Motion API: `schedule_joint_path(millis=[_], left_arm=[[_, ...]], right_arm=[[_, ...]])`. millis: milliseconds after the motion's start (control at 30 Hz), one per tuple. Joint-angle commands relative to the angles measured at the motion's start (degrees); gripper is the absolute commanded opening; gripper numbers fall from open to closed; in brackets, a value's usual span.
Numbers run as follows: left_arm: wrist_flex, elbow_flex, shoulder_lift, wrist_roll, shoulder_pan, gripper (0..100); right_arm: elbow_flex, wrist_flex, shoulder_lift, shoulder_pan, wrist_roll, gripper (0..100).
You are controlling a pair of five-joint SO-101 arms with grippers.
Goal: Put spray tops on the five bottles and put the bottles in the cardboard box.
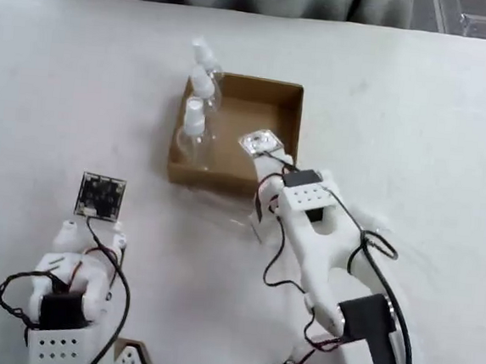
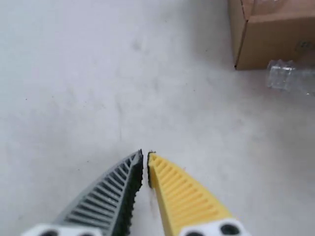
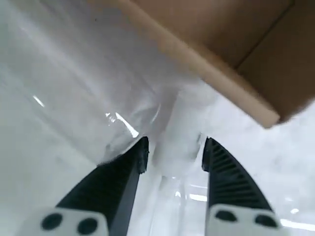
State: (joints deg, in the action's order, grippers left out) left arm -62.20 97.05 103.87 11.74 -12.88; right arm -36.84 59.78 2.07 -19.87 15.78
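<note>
Clear plastic fills the upper left of the right wrist view: this is the clear bottle (image 3: 88, 83), with its white spray top (image 3: 177, 140) at centre frame, just below the rim of the cardboard box (image 3: 221, 83). The right tool (image 3: 174, 145) has 1 finger on each side of that spray top, tight against it, so it appears to be pinching the top.

In the high view the box sits at upper centre. 3 capped bottles (image 1: 193, 127) stand in a row along its left wall. The right arm lies from the lower right up to the box's near edge. The left arm is at lower left, and in its wrist view the left tool (image 2: 145, 160) has its fingers pressed together on nothing, over bare worktop (image 2: 74, 73).

The step in hand looks like loading bottle 4. The next move calls for a lift that clears the near wall. The bottle then needs setting down in the free space right of the row, without knocking the standing 3.
</note>
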Motion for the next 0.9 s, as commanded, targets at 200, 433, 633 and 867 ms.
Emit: schedule_joint_path(millis=[200, 433, 633, 867], left_arm=[[-0.35, -0.09, 0.57, 0.53, -0.57, 2], [-0.35, -0.09, 0.57, 0.53, -0.57, 2], [-0.26, -0.09, 0.57, 0.53, -0.57, 2], [-0.26, -0.09, 0.57, 0.53, -0.57, 2]], right_arm=[[4.13, 0.66, -0.66, 0.04, 0.0, 2.6], [13.63, 13.32, 3.12, 6.11, -0.44, 1.6], [17.49, 23.08, 10.86, 3.82, -7.03, 1.6], [16.88, 21.58, 14.9, -11.21, -9.23, 1.9]])
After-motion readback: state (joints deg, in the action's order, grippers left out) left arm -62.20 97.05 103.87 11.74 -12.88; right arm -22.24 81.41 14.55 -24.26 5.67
